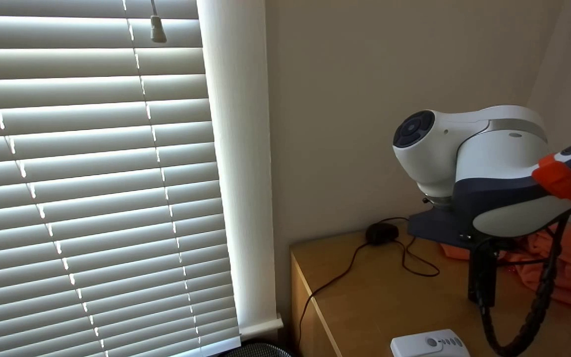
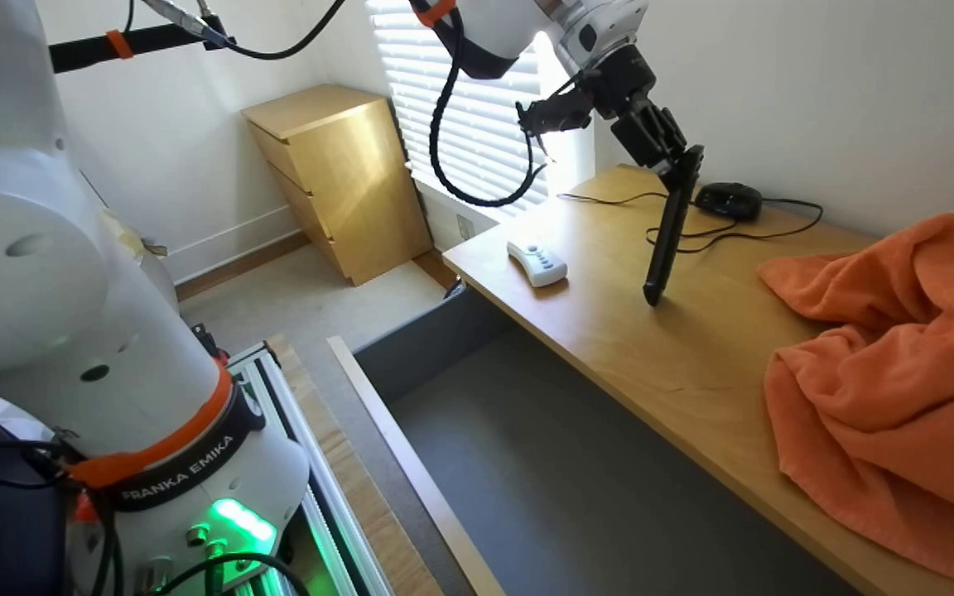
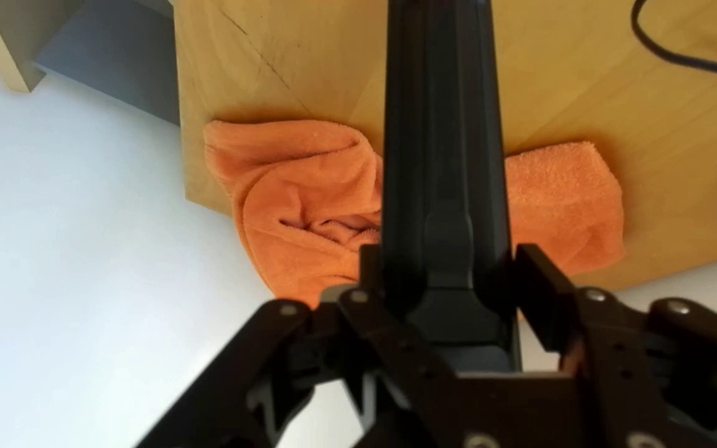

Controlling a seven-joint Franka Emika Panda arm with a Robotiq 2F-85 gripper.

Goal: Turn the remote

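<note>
The remote [image 2: 671, 236] is a long, slim black bar. It shows in both exterior views [image 1: 482, 277] and runs up the middle of the wrist view [image 3: 445, 137]. My gripper [image 3: 445, 274] is shut on the remote near one end, with a finger on each long side. In an exterior view the gripper [image 2: 676, 170] holds it steeply tilted, lower end pointing down at the wooden top [image 2: 609, 331]. I cannot tell whether that lower end touches the wood. The fingertips' contact is dark and partly blurred.
A white flat box with buttons [image 2: 537, 263] lies near the wooden top's edge. A round black object [image 2: 728, 201] with a thin cable lies by the wall. An orange cloth [image 2: 899, 364] is bunched on the top. An open grey drawer [image 2: 527, 463] lies below the edge.
</note>
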